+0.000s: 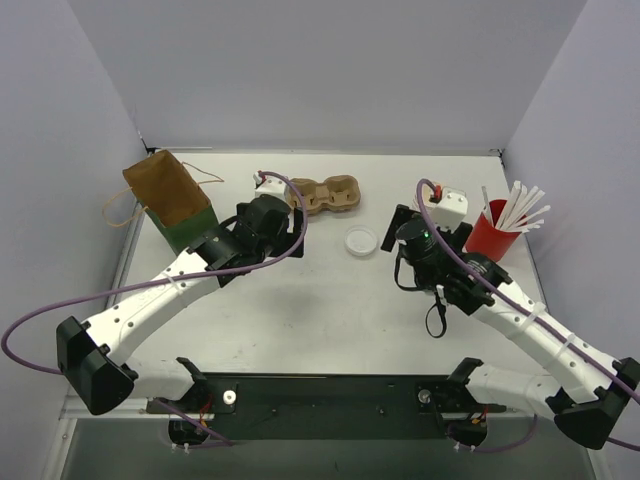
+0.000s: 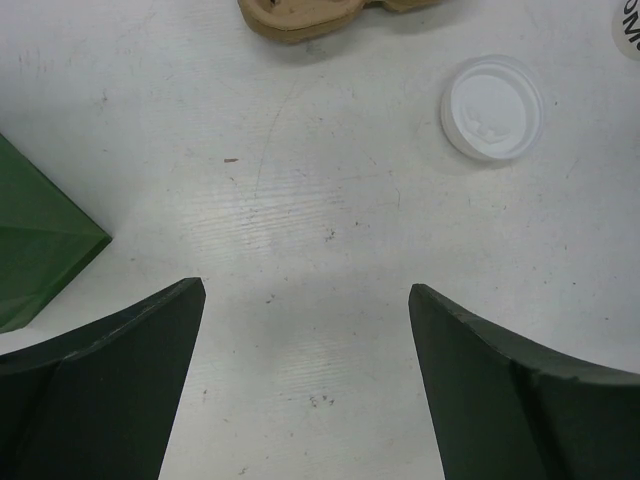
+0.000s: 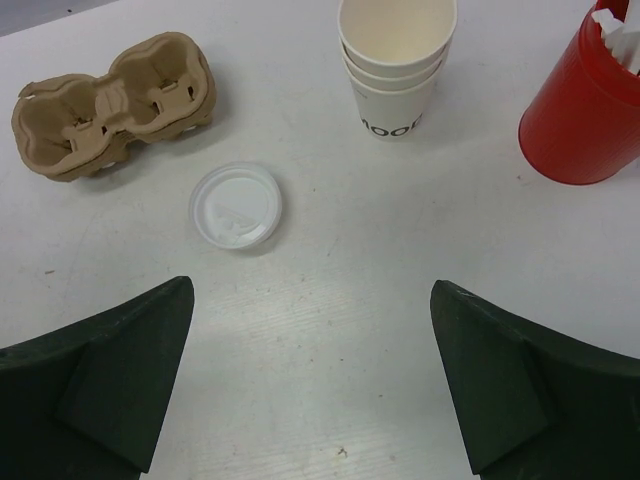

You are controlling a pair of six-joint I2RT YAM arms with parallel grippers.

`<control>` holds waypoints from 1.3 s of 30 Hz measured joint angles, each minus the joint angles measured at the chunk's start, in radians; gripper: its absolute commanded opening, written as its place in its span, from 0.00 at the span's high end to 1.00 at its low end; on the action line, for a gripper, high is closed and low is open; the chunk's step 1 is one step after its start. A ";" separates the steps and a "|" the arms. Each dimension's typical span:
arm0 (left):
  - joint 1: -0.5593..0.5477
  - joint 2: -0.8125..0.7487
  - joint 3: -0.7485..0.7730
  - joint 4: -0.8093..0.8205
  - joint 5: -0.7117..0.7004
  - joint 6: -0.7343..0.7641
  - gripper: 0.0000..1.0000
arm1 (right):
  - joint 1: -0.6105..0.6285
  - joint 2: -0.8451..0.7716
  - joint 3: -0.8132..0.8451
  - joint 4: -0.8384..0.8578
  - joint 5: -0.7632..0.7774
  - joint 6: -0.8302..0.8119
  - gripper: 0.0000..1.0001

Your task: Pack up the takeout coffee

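Observation:
The takeout coffee cups (image 3: 398, 60) stand as a nested stack of white paper cups with tan insides, upright on the table ahead of my right gripper (image 3: 312, 288). That gripper is open and holds nothing; it hovers over bare table a short way from the stack. In the top view the right wrist hides the stack. My left gripper (image 2: 305, 288) is open and empty too, well above the table between the bag and the lid. A cup's edge (image 2: 630, 25) shows at the top right of the left wrist view.
A brown pulp cup carrier (image 1: 325, 195) lies at the back centre. A white plastic lid (image 1: 361, 241) lies flat between the two grippers. A red cup of white straws (image 1: 492, 232) stands at the right. A brown and green paper bag (image 1: 172, 200) stands at the left.

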 measured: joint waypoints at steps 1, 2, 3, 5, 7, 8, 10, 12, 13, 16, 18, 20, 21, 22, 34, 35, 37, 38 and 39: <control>0.000 -0.002 0.000 -0.001 0.002 0.003 0.05 | -0.007 0.014 0.017 -0.003 -0.005 -0.008 0.03; 0.001 -0.004 0.000 -0.001 0.005 0.005 0.05 | -0.012 0.026 0.030 -0.003 -0.009 -0.018 0.05; 0.002 -0.008 0.000 -0.001 0.011 0.009 0.05 | -0.021 0.047 0.049 -0.005 -0.016 -0.031 0.09; 0.008 -0.016 0.000 -0.001 0.028 0.016 0.05 | -0.061 0.103 0.102 -0.008 -0.056 -0.069 0.18; 0.016 -0.026 -0.002 0.002 0.052 0.023 0.05 | -0.132 0.182 0.172 -0.009 -0.119 -0.107 0.31; 0.021 -0.033 -0.005 0.006 0.066 0.024 0.05 | -0.176 0.224 0.210 -0.010 -0.164 -0.126 0.35; 0.028 -0.042 -0.005 0.006 0.091 0.027 0.05 | -0.261 0.314 0.288 -0.007 -0.229 -0.155 0.47; 0.033 -0.045 -0.005 0.004 0.107 0.031 0.05 | -0.325 0.392 0.353 -0.013 -0.274 -0.184 0.59; 0.034 -0.045 -0.004 0.003 0.113 0.032 0.05 | -0.352 0.436 0.395 -0.018 -0.296 -0.199 0.62; 0.039 -0.045 0.002 -0.015 0.128 0.040 0.05 | -0.417 0.561 0.499 -0.024 -0.346 -0.240 0.66; 0.041 -0.045 0.008 -0.023 0.134 0.043 0.05 | -0.443 0.628 0.541 -0.024 -0.375 -0.260 0.67; 0.045 -0.047 0.013 -0.033 0.140 0.045 0.05 | -0.462 0.679 0.565 -0.030 -0.401 -0.275 0.67; 0.047 -0.048 0.014 -0.037 0.141 0.046 0.05 | -0.469 0.698 0.571 -0.031 -0.409 -0.282 0.68; 0.051 -0.050 0.014 -0.041 0.143 0.046 0.05 | -0.477 0.721 0.582 -0.039 -0.418 -0.289 0.68; 0.060 -0.095 0.015 -0.063 0.154 0.045 0.05 | -0.521 0.832 0.660 -0.061 -0.435 -0.337 0.72; 0.060 -0.095 0.015 -0.064 0.155 0.045 0.05 | -0.522 0.836 0.664 -0.060 -0.434 -0.341 0.73; 0.060 -0.095 0.015 -0.066 0.157 0.045 0.05 | -0.528 0.850 0.671 -0.061 -0.434 -0.347 0.73; 0.060 -0.095 0.015 -0.066 0.157 0.045 0.05 | -0.528 0.857 0.675 -0.060 -0.434 -0.349 0.73; 0.061 -0.095 0.015 -0.067 0.159 0.045 0.05 | -0.531 0.866 0.677 -0.060 -0.434 -0.351 0.73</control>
